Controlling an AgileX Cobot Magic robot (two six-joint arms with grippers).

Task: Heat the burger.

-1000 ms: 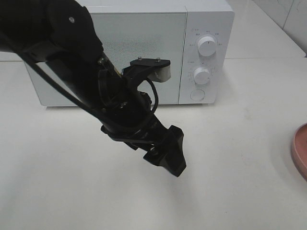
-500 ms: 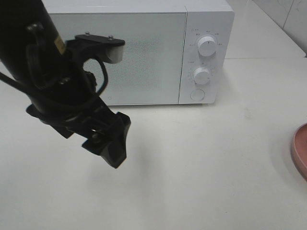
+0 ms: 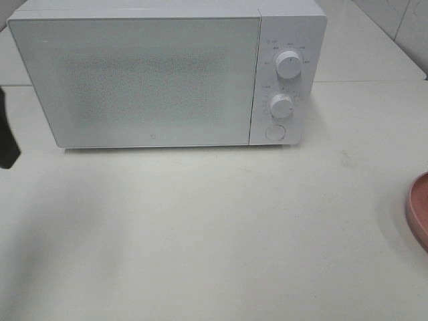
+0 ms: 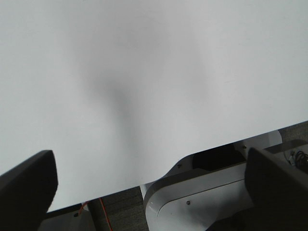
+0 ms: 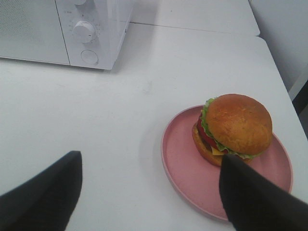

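The burger (image 5: 236,127), with a golden bun, lettuce, tomato and cheese, sits on a round pink plate (image 5: 183,163) in the right wrist view. My right gripper (image 5: 154,192) is open, hovering short of the plate, with one dark finger (image 5: 250,202) overlapping the plate's near rim. The white microwave (image 3: 167,73) stands at the back with its door closed. My left gripper (image 4: 154,192) is open over bare white table near its edge, holding nothing. Only a dark sliver of the left arm (image 3: 8,134) shows at the left edge of the exterior view.
Two knobs (image 3: 289,63) and a round button (image 3: 275,132) sit on the microwave's right panel. Only the plate's rim (image 3: 418,210) shows at the right edge of the exterior view. The table edge and robot base (image 4: 202,197) appear in the left wrist view.
The left arm swung away from in front of the microwave toward the left and has almost left the exterior view. The microwave and the plate have stayed put.
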